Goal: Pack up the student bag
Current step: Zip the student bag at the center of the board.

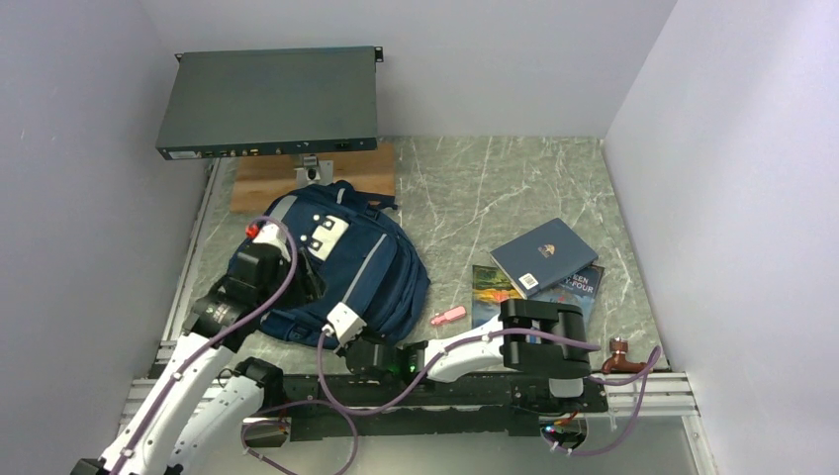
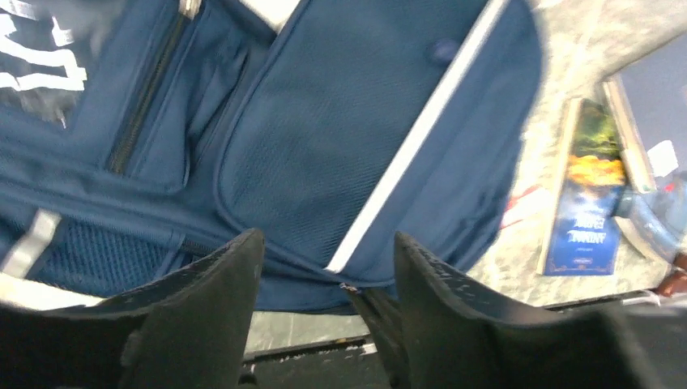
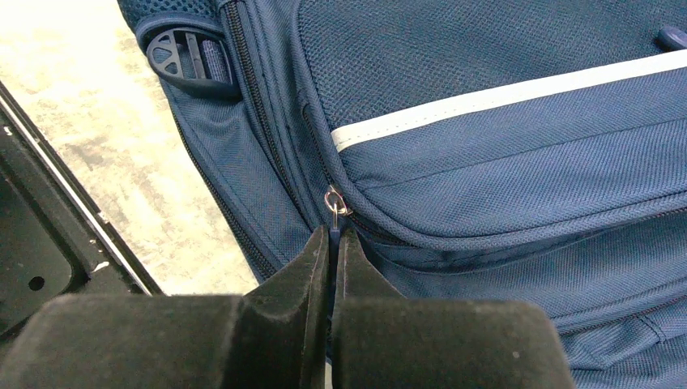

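The student bag (image 1: 371, 267), navy with grey stripes, lies front-up on the marble table, left of centre. My left gripper (image 1: 302, 282) hovers over the bag's left side. In the left wrist view the left gripper (image 2: 328, 239) stands open above the front pocket (image 2: 340, 121), nothing between its fingers. My right gripper (image 1: 341, 332) reaches in at the bag's near edge. In the right wrist view the right gripper (image 3: 332, 235) is shut on the blue zipper pull hanging from the metal slider (image 3: 334, 203) at the front pocket's corner, beside a grey stripe (image 3: 486, 101).
Three books (image 1: 544, 255) (image 1: 493, 289) and a small pink item (image 1: 448, 317) lie right of the bag. A grey rack unit (image 1: 269, 99) stands on a wooden board (image 1: 262, 183) behind it. A copper-coloured fitting (image 1: 619, 354) sits at the near right rail. Walls close in on three sides.
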Robot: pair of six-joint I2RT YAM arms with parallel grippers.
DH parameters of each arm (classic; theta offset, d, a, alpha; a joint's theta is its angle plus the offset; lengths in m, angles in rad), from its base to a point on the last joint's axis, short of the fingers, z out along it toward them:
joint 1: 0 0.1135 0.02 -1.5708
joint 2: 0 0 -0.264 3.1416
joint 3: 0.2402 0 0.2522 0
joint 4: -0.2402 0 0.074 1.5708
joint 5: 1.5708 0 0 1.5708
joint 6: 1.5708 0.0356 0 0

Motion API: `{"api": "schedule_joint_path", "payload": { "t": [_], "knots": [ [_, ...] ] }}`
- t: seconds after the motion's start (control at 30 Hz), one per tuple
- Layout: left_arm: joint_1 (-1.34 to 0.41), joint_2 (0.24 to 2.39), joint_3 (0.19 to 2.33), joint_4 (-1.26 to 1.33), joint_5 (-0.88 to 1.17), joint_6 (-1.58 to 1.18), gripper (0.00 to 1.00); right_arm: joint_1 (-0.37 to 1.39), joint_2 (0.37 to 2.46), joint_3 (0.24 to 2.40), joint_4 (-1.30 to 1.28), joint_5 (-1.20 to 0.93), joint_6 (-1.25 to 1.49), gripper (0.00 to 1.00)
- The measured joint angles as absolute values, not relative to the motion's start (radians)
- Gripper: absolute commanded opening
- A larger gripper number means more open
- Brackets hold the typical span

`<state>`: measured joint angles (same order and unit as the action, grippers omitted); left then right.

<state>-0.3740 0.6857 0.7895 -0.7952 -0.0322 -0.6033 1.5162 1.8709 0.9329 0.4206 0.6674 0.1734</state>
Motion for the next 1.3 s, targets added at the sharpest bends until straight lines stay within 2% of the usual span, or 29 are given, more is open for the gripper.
{"api": "schedule_joint_path", "payload": {
  "t": [0.13,0.23,0.6,0.83,0.97,1.03,1.07,1.13,1.17,1.23,1.3],
  "knots": [
    [-0.373,0.671,0.622,-0.774,-0.027,-0.721,0.29,1.515,1.858,0.926,0.424,0.651,0.173,0.0],
    [-0.372,0.706,0.559,-0.742,-0.015,-0.774,0.19,1.514,1.849,0.926,0.411,0.648,0.175,0.0],
    [-0.371,0.731,0.492,-0.673,-0.067,-0.865,0.12,1.514,1.794,0.917,0.327,0.626,0.186,0.0],
    [-0.371,0.775,0.475,-0.651,-0.121,-0.897,0.12,1.508,1.755,0.917,0.199,0.603,0.196,0.0],
    [-0.369,0.774,0.467,-0.647,-0.13,-0.9,0.18,1.499,1.752,0.924,0.161,0.557,0.202,0.0],
    [-0.366,0.771,0.468,-0.65,-0.125,-0.9,0.26,1.494,1.749,0.924,0.159,0.535,0.202,0.0],
    [-0.364,0.768,0.471,-0.656,-0.119,-0.9,0.33,1.491,1.747,0.923,0.159,0.522,0.202,0.0],
    [-0.36,0.756,0.49,-0.688,-0.093,-0.9,0.64,1.487,1.745,0.921,0.165,0.506,0.202,0.0],
    [-0.358,0.746,0.503,-0.709,-0.075,-0.904,0.75,1.483,1.744,0.92,0.17,0.492,0.202,0.0],
    [-0.357,0.718,0.527,-0.752,-0.036,-0.925,0.85,1.478,1.744,0.92,0.179,0.475,0.203,0.0],
    [-0.357,0.678,0.542,-0.789,0.006,-0.965,0.86,1.472,1.744,0.92,0.191,0.459,0.203,0.0]
  ]
}}
